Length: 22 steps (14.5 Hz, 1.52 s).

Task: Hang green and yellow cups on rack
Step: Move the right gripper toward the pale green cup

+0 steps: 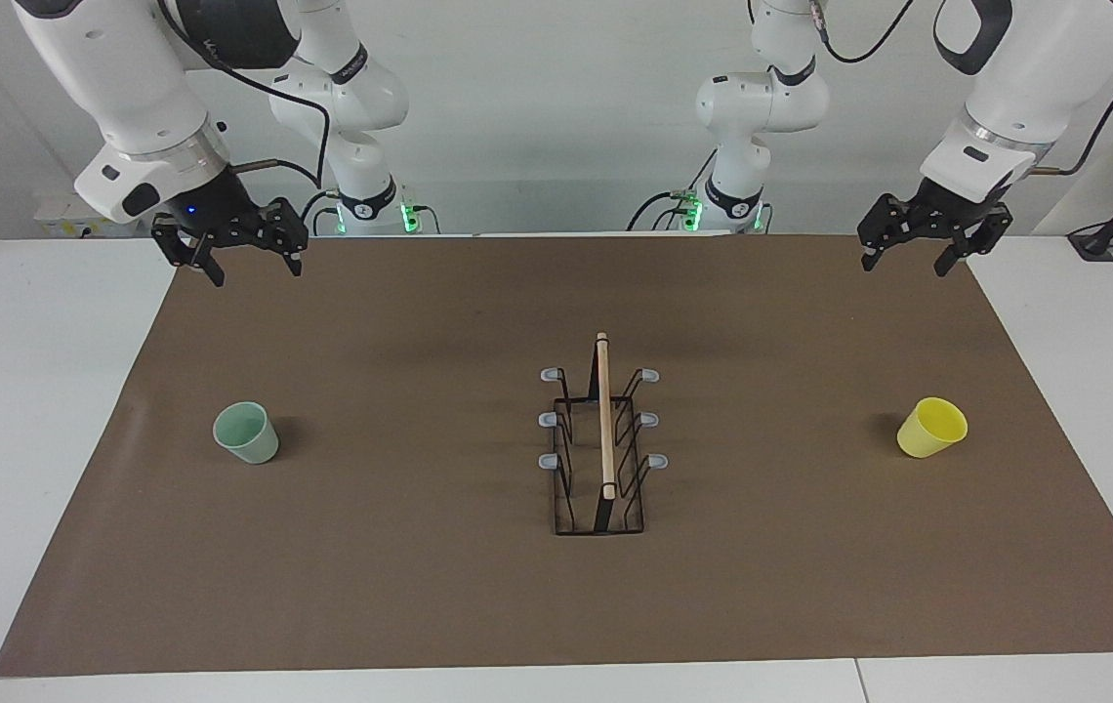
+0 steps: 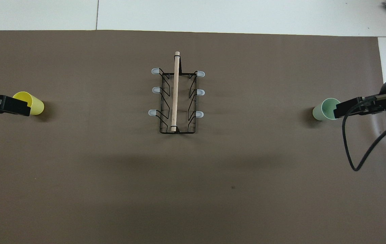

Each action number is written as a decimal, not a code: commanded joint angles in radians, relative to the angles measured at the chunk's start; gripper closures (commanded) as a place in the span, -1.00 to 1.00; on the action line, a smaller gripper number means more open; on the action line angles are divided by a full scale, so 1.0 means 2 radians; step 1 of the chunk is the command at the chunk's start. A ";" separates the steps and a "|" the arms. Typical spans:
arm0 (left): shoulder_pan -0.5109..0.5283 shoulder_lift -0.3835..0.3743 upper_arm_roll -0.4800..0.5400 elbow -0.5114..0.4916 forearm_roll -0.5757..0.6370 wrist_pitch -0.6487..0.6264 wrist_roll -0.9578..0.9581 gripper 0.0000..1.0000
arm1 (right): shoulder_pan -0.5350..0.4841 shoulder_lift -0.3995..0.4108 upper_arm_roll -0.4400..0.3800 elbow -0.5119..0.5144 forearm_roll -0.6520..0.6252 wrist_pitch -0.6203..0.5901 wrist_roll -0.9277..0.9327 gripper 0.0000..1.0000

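Left end effector (image 1: pixel 927 252): raised over the mat's edge at its own arm's end of the surface, fingers spread wide, nothing held. Right end effector (image 1: pixel 246 256): raised over the mat's edge at the right arm's end, fingers likewise spread, nothing between them. Both arms waiting.

Yellow cup (image 1: pixel 931 427): below the left end effector and farther out from the robots, on the brown mat (image 1: pixel 420 586), upright with its mouth turned up, well apart from the fingers. Partly covered by that end effector in the overhead view, yet untouched per the facing view.

Green cup (image 1: pixel 246 432): below the right end effector and farther out from the robots, on the mat, mouth up and standing upright, also untouched.

Rack (image 1: pixel 601 449): midway between the two end effectors, well apart from each cup, standing upright with its wooden rod (image 1: pixel 604 415) running away from the robots. Six grey-tipped prongs, three per side, all bare.

Only bare mat between each end effector and its cup, and between each cup and the rack. Black cable (image 2: pixel 362 149) looping beside the right arm over the mat's edge.
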 commanded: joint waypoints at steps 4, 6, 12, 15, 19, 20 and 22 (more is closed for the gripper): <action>-0.011 -0.008 0.006 -0.004 -0.004 -0.005 -0.002 -1.00 | -0.001 -0.003 0.001 -0.005 0.009 0.005 0.009 -1.00; -0.012 -0.009 0.006 -0.007 -0.004 -0.003 -0.005 -1.00 | -0.002 -0.011 0.002 -0.019 0.005 0.005 0.018 -1.00; -0.011 -0.009 0.006 -0.007 -0.005 -0.008 -0.055 -1.00 | -0.001 -0.041 0.003 -0.097 0.067 0.095 0.020 -1.00; -0.006 -0.005 0.009 -0.005 -0.022 -0.008 -0.068 -1.00 | 0.027 -0.035 0.007 -0.101 -0.039 0.100 0.008 -1.00; -0.005 0.011 0.054 0.000 -0.049 -0.010 -0.126 -1.00 | 0.023 -0.016 0.007 -0.148 -0.077 0.152 -0.060 -1.00; -0.009 0.019 0.077 0.002 -0.050 -0.009 -0.141 -1.00 | 0.024 0.001 0.007 -0.148 -0.098 0.153 -0.073 -1.00; -0.009 0.056 0.103 0.024 -0.066 -0.007 -0.195 -1.00 | 0.031 0.040 0.009 -0.145 -0.151 0.153 -0.111 -1.00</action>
